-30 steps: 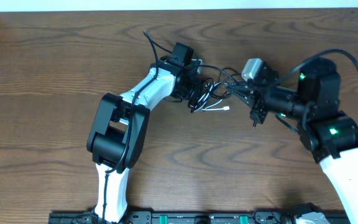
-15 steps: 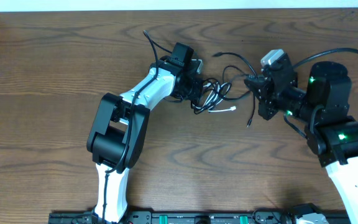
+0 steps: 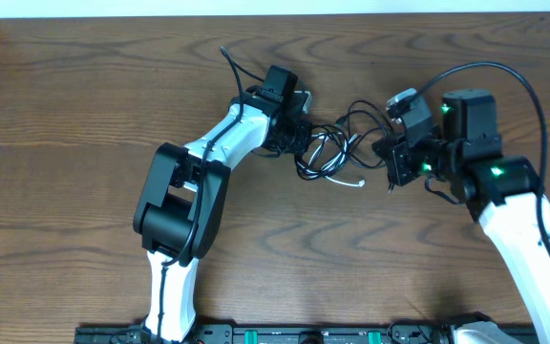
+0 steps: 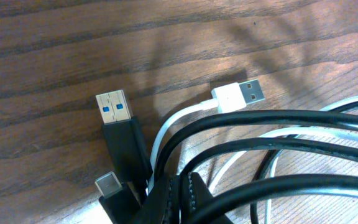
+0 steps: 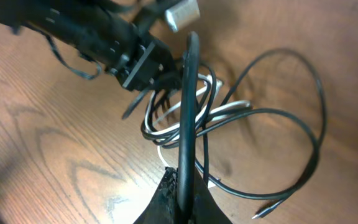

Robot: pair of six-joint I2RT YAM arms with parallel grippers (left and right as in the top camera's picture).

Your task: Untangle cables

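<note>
Wood tabletop (image 3: 65, 115); left tool (image 3: 299, 134) sits buried in the tangle, and I can't tell whether it's gripping, since the wrist view shows both fingertips with black strands crossing them. Right tool (image 5: 180, 190), well to the right of the left tool, is clamped on the black cable (image 5: 188, 93), which runs straight from its fingertips toward the left tool, with slack loops on the tabletop between the two. White cable (image 4: 188, 112) threads through the black strands right at the left tool, with the white USB plug (image 4: 238, 94) and black USB plug (image 4: 118, 118) flat on the wood just beside it.
</note>
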